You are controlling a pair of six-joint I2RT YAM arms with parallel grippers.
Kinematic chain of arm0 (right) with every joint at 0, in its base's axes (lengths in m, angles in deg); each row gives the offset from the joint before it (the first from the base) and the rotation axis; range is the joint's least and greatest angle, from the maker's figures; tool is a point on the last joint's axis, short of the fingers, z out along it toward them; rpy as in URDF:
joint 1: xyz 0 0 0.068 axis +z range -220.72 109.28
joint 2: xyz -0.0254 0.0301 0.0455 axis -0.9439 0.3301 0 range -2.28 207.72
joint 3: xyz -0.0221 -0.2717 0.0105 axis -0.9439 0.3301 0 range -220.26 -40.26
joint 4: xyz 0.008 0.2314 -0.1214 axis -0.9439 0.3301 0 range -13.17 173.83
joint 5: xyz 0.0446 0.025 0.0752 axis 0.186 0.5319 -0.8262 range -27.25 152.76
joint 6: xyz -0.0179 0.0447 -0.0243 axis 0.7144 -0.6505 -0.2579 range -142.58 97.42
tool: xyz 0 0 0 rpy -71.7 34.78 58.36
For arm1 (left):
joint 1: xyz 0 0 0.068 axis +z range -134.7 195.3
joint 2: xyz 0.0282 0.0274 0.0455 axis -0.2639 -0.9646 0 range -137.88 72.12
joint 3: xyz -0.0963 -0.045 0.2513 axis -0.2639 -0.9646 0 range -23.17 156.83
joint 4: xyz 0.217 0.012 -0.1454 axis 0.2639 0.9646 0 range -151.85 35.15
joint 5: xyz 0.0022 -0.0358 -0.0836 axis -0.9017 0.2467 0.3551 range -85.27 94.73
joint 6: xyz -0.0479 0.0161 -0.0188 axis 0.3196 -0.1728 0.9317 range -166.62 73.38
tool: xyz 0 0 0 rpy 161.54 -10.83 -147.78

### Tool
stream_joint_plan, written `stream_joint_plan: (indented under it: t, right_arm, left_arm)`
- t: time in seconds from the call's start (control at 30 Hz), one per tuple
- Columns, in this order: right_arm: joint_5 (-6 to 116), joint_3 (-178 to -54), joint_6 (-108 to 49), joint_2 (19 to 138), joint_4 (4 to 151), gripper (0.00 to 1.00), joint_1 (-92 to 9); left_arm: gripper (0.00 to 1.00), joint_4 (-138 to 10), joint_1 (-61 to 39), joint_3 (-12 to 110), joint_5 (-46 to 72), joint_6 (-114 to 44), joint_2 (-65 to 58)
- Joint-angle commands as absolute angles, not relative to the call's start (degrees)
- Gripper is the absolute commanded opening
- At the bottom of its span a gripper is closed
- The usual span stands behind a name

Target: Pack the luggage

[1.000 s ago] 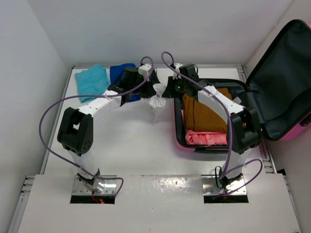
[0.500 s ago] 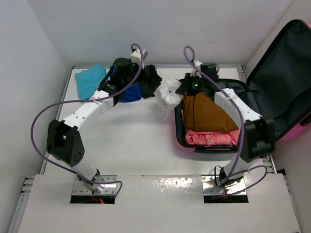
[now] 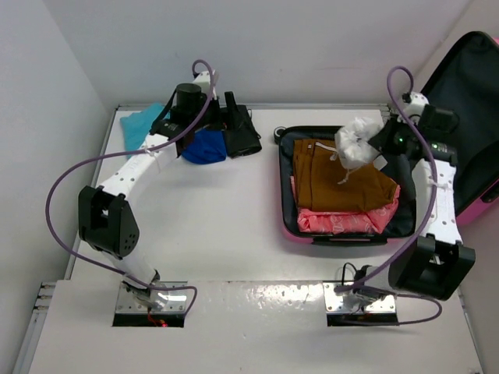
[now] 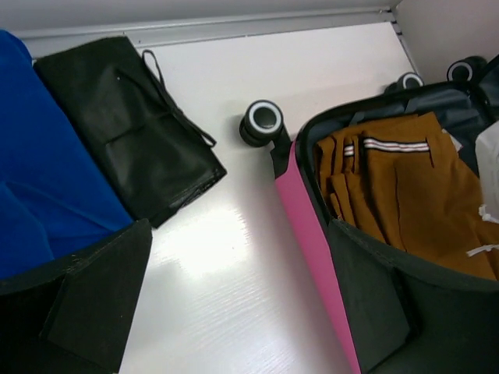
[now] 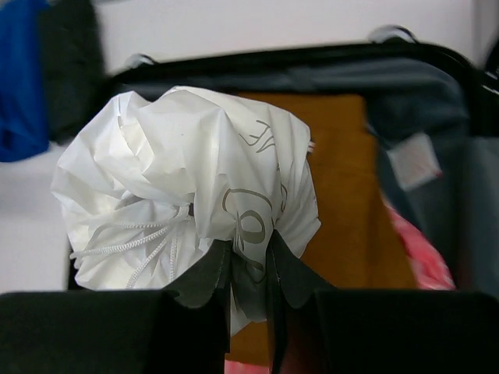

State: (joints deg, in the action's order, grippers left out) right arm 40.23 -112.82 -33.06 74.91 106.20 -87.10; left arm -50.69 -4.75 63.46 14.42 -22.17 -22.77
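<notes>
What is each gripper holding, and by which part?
Right gripper pinches the white bag by a fold of fabric on its near side. Left gripper is open, holding nothing.

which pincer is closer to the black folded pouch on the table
Left. The left pincer hangs open close by the black folded pouch, next to the blue cloth. The right pincer is away over the luggage, shut on a white bag.

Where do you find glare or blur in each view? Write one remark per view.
Top external: sharp except for the slightly blurred right arm, with glare on the near panel. Left wrist: a bright reflection on the table. Right wrist: the white bag is crisp, the luggage behind it blurred.
</notes>
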Motion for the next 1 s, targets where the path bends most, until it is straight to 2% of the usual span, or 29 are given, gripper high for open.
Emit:
stream_joint_plan:
  t: [0.0,0.27,0.43,0.7,0.97]
  right_arm:
    - [39.3,-115.1,-23.7,75.6,110.2,0.00,-92.8]
    - [40.3,-115.8,-17.1,84.4,110.3,0.00,-101.5]
    - [42.7,-117.7,-14.1,91.3,108.7,0.00,-101.7]
    - [47.6,-126.3,-7.7,104.5,109.8,0.00,-96.9]
    - [62.5,-121.3,-4.6,108.5,100.1,0.00,-88.2]
  left_arm:
    - [1.00,-51.7,-4.8,63.7,14.8,-21.7,-22.8]
    - [1.00,-51.7,-4.3,64.3,13.3,-22.2,-24.5]
    - [1.00,-51.7,-3.8,63.8,12.1,-22.2,-24.5]
    - [1.00,-51.0,-2.7,62.6,9.0,-22.7,-25.0]
    - [1.00,-50.5,-2.2,58.8,4.0,-23.9,-23.8]
